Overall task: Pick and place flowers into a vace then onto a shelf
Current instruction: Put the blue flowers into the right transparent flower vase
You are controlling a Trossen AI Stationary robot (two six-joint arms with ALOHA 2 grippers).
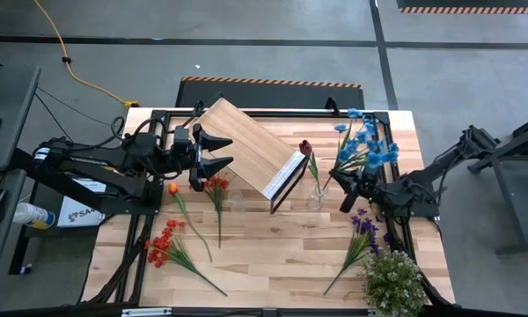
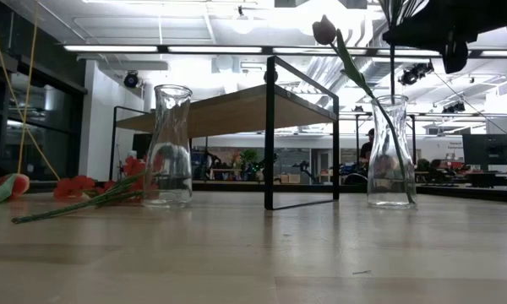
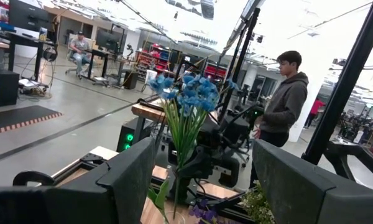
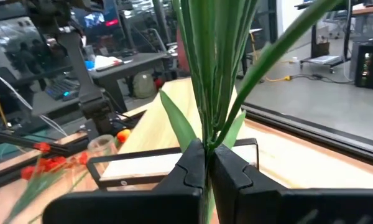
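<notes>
My right gripper (image 1: 343, 182) is shut on a blue-bloomed spray (image 1: 366, 141), held up right of a glass vase (image 1: 315, 199) that has a dark red rose (image 1: 305, 147) standing in it. The spray also shows in the left wrist view (image 3: 188, 99). My left gripper (image 1: 227, 151) is open and empty beside the near-left edge of the light-wood shelf (image 1: 251, 145). A second, empty vase (image 1: 236, 201) stands in front of the shelf. An orange tulip (image 1: 173, 187), red sprays (image 1: 216, 185) (image 1: 163, 243) and a purple spray (image 1: 363, 227) lie flat on the table. My right gripper pinches the blue spray's bundled green stems (image 4: 206, 140) between its two fingers, which lie across the stems. The spray is lifted clear of the table and stands roughly upright, blooms above the fingers. A thin stem end (image 2: 393, 67) hangs below, over the rose vase (image 2: 391, 152).
A bushy pale plant (image 1: 392, 282) stands at the near right corner. The shelf's black frame (image 2: 270, 135) stands between the two vases. A person (image 3: 286, 93) stands beyond the table. Bare wood (image 1: 273, 255) lies along the near middle.
</notes>
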